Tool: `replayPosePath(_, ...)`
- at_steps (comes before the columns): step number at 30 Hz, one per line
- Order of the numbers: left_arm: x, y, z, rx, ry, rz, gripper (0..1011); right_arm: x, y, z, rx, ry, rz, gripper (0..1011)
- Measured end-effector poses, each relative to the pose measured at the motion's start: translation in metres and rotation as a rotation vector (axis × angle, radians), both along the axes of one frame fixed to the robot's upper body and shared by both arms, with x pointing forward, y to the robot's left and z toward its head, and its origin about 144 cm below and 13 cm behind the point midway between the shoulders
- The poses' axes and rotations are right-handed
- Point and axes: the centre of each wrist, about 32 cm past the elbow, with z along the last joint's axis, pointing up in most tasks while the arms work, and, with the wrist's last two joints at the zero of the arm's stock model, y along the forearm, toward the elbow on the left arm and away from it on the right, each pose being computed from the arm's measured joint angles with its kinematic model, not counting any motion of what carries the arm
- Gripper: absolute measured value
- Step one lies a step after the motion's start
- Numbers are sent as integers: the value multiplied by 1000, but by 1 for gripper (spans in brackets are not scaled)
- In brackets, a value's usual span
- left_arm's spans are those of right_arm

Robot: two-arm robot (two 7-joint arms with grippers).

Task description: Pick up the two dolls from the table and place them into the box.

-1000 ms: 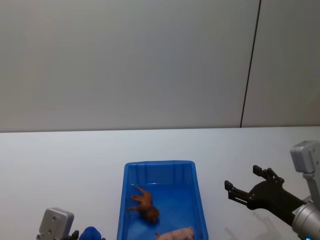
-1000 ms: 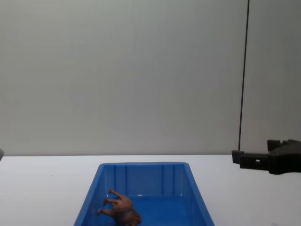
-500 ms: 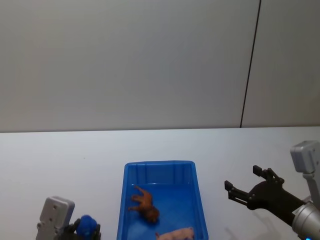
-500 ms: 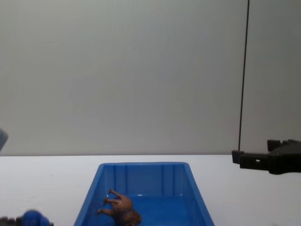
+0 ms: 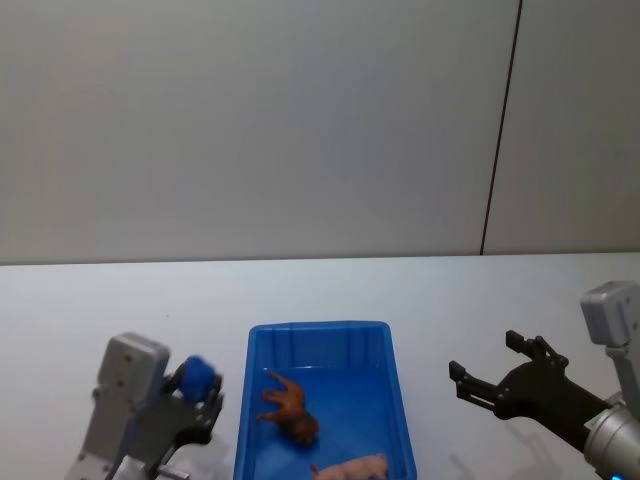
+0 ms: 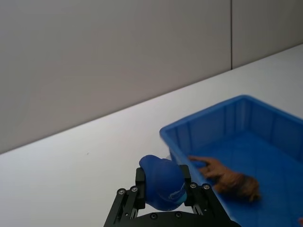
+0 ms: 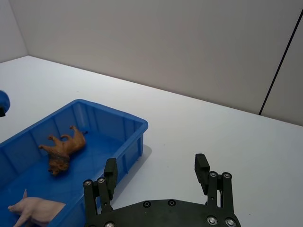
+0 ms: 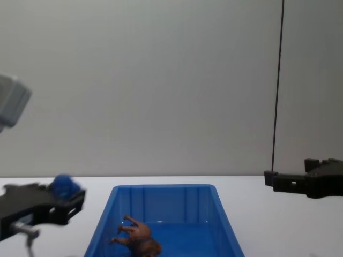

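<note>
The blue box (image 5: 318, 327) stands on the white table (image 5: 120, 310) in front of me. Inside it the brown lion doll (image 5: 290, 408) lies on its side, and the pink pig doll (image 5: 352, 468) lies nearer to me. The right wrist view shows the lion (image 7: 63, 149) and the pig (image 7: 35, 209) on the box floor. My left gripper (image 5: 201, 396) hovers just left of the box, shut on a rounded blue object (image 6: 161, 182). My right gripper (image 5: 487, 358) hangs open to the right of the box, holding nothing.
A plain grey wall with one dark vertical seam (image 5: 500, 130) backs the table. Bare white tabletop lies on both sides of the box and behind it.
My left arm has risen and come forward beside the box's left wall, carrying the blue object. The right gripper and both dolls have not moved.
</note>
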Motion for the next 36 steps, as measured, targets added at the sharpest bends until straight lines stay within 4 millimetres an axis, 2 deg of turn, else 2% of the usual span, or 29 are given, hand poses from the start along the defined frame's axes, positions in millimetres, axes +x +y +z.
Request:
replayPosePath(6,14,-14,7,-8,-52,-55,390,0,0,0,0,0,0,1001)
replayPosePath(9,23,-25,10,-14,-75,-98,434,0,0,0,0,0,0,1001)
replayPosePath(11,27,-30,11,-17,-83,-119,521,0,0,0,0,0,0,1001)
replayPosePath(13,32,-37,12,-20,-93,-145,566,0,0,0,0,0,0,1001)
replayPosePath(15,37,-43,13,-25,-101,-167,669,0,0,0,0,0,0,1001)
replayPosePath(25,46,-56,16,-40,-138,-230,956,0,0,0,0,0,0,1001)
replayPosePath(29,47,-56,17,-45,-161,-242,1003,0,0,0,0,0,0,1001)
replayPosePath(36,45,-52,19,-53,-197,-251,1003,0,0,0,0,0,0,1001)
